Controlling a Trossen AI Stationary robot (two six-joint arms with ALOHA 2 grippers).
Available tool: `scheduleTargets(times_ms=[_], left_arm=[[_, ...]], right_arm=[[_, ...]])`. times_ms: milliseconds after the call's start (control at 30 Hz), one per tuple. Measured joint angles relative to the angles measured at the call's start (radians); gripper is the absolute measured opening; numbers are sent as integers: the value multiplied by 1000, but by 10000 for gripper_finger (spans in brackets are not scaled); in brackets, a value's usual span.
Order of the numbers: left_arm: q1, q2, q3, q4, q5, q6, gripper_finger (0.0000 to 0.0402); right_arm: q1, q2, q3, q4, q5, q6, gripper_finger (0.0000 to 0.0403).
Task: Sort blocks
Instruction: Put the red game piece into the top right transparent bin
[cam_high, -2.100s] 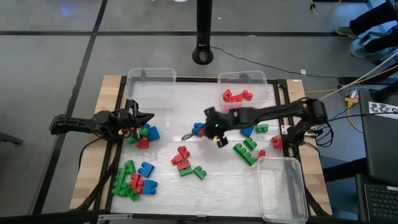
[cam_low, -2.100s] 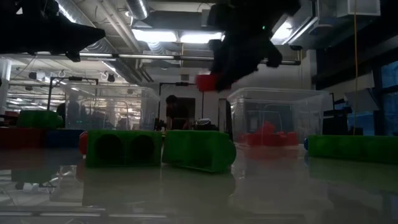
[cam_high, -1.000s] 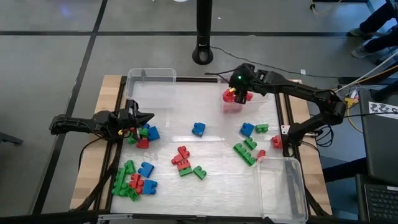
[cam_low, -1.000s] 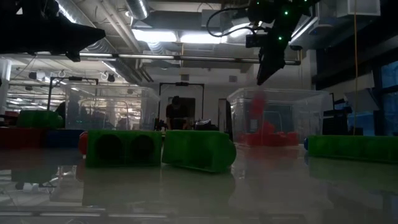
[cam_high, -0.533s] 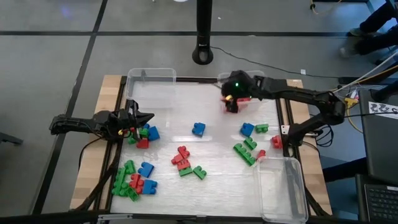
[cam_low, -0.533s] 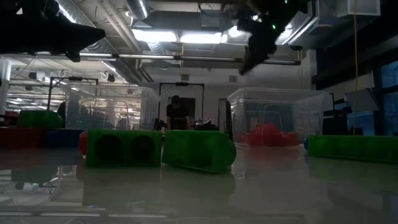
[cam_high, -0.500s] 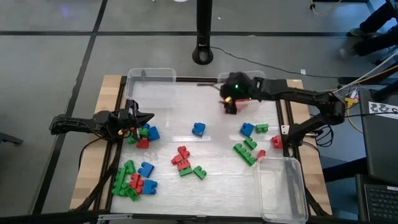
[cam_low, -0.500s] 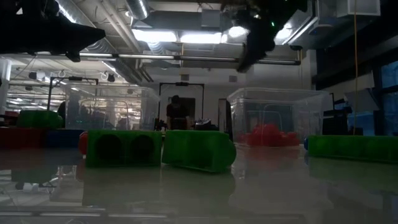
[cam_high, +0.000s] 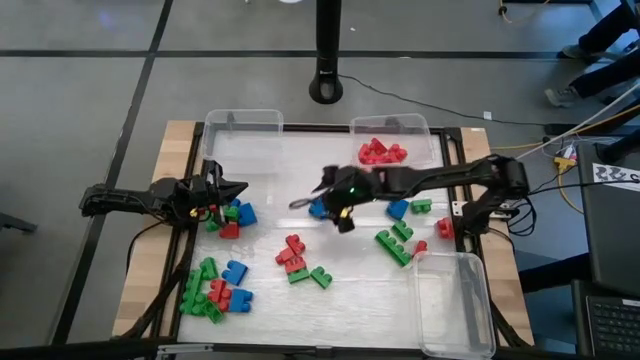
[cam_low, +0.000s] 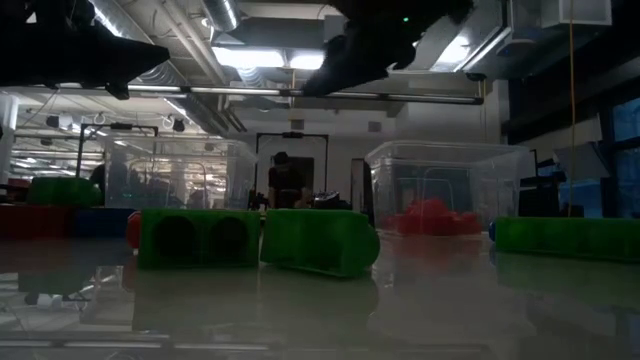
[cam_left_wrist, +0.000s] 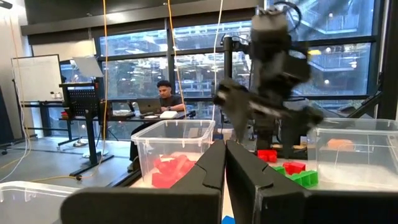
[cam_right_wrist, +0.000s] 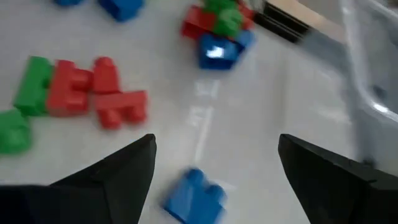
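Observation:
Red, green and blue blocks lie loose on the white table top: a cluster (cam_high: 232, 215) by my left gripper, a pile (cam_high: 213, 290) at the near left, a group (cam_high: 296, 258) in the middle and more (cam_high: 400, 240) to the right. Several red blocks (cam_high: 382, 152) lie in the far right bin (cam_high: 428, 140). My right gripper (cam_high: 322, 212) hangs open above a single blue block (cam_right_wrist: 194, 196) at the table's middle, one finger on each side of it and well clear. My left gripper (cam_high: 240, 187) waits shut at the left edge, with nothing in it.
A clear bin (cam_high: 243, 130) stands at the far left and another (cam_high: 455, 300) at the near right corner. A black post (cam_high: 326, 85) stands beyond the far edge. A person sits at a desk in the room behind.
My right gripper has let go of a red block over the far right bin, and the block now lies among the red ones there. The gripper then swung toward the table's left and near side, rose and tipped downward, and now hangs over the blue block in the middle.

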Motion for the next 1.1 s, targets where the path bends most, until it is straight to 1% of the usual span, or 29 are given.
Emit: scheduleTargets(times_ms=[233, 433, 567, 800, 1000, 1100], left_arm=[[0, 0, 0, 0, 0, -2, 4], [0, 7, 0, 0, -7, -4, 4], [0, 10, 0, -2, -9, -3, 4], [0, 10, 0, 0, -9, -3, 4], [0, 10, 0, 1, -9, -1, 4], [0, 10, 0, 0, -9, 0, 4]], right_arm=[[53, 158, 0, 137, -83, 0, 335], [65, 256, 0, 241, -93, 15, 335], [63, 279, 0, 250, -80, 27, 335], [62, 279, 0, 250, 56, 28, 335], [62, 279, 0, 271, 67, 51, 337], [63, 279, 0, 283, 23, 63, 357]])
